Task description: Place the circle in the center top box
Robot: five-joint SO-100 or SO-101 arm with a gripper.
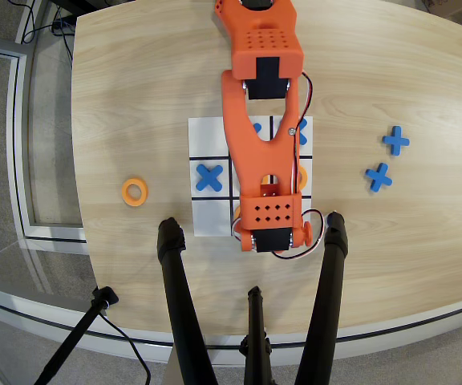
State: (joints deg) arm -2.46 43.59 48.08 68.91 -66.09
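Rings of orange plastic are scattered about this scene, seen from the overhead camera. One ring [134, 192] lies by itself on the bare wooden tabletop [135, 88], well to the left of the white board [208, 218] with its black grid lines. Two more orange slivers peek out from under the arm: one at the right side of the board's middle row [302, 176], and one at the lower edge of the arm's body near the bottom row [237, 213]. Both are mostly hidden, so I can't say how they sit in their cells.

The orange arm [251, 136] reaches down from the top of the picture and stretches over the middle column of the board, covering most of it. The top middle cell is almost wholly under the arm, and I can't tell what is in it. The claw itself is hidden beneath the arm's own body, so whether its fingers are apart, together, or clamped on anything is not visible.

A blue cross [208, 177] lies in the left cell of the middle row. Bits of blue show in the top row beside the arm, at [256, 127] and [301, 134]. Two more blue crosses [395, 140] [378, 176] rest on the tabletop well to the right of the board.

Black tripod legs [184, 305] stand at the near edge.
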